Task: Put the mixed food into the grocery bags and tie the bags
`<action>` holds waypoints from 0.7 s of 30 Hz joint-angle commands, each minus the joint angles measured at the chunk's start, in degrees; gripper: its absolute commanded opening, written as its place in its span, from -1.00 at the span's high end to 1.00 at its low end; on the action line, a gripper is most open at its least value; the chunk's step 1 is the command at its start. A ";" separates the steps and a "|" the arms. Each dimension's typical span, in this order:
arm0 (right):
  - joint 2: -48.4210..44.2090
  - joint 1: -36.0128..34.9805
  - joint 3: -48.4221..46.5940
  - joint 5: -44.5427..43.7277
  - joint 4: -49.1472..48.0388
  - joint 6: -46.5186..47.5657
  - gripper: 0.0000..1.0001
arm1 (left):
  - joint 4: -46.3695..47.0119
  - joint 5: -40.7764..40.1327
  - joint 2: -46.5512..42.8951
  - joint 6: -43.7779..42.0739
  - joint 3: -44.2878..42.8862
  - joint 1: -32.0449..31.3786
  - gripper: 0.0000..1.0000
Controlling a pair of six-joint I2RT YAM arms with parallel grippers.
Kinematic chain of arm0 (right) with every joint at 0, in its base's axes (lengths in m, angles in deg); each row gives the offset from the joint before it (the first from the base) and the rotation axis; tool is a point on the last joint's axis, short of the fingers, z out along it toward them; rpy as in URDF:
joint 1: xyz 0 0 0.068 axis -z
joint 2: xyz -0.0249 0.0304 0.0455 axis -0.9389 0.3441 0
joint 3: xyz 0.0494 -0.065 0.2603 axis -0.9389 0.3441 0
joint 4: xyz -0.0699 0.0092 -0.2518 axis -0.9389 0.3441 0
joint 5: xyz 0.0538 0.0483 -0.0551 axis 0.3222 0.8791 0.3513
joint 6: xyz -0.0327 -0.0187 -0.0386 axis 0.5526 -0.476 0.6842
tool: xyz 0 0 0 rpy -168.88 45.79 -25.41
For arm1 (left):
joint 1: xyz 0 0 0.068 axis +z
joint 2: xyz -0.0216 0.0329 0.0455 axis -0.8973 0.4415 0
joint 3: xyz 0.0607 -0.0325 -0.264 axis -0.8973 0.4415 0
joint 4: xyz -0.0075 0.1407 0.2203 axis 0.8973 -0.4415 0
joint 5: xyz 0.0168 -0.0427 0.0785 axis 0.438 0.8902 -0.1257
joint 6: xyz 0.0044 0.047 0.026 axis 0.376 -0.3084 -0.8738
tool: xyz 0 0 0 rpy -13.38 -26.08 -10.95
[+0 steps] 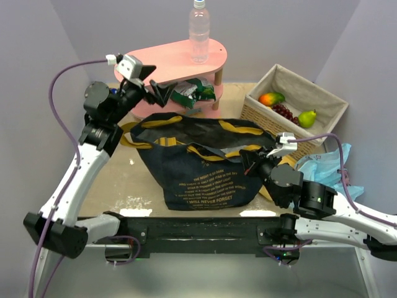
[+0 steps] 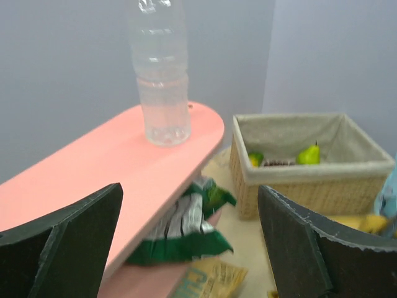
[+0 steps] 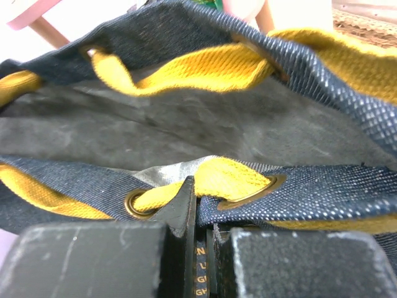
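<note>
Bottles: one clear water bottle [image 1: 198, 31]
Stands: one pink stand [image 1: 162, 59]
Crisp bags: two in sight, a green crisp bag [image 1: 193, 93] and a tan crisp bag [image 2: 211, 279]
Cloth bags: one dark denim tote [image 1: 198, 177]
Plastic bags: one light-blue plastic bag [image 1: 322, 166]
Baskets: one wicker basket [image 1: 259, 115]
Mangoes: one mango [image 1: 271, 98]
Pears: one pear [image 1: 307, 118]
Grapes: one bunch of dark grapes [image 1: 284, 112]
Robot arms: two, the left arm [image 1: 80, 167] and the right arm [image 1: 347, 214]

top high, r wrist close: share tote [image 1: 198, 177] [image 3: 347, 186]
</note>
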 commanded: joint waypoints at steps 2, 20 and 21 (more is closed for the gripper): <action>1.64 0.15 0.80 -3.46 -2.83 -0.98 1.00 | 21.08 -0.81 10.33 13.16 -7.44 0.27 -0.89; 3.05 0.15 0.71 1.47 -6.35 -0.10 1.00 | 29.19 6.75 34.00 6.92 -22.23 -0.26 -0.91; 2.97 0.15 0.71 1.38 -6.35 0.07 1.00 | 29.09 6.84 34.53 6.66 -22.50 -0.26 -0.91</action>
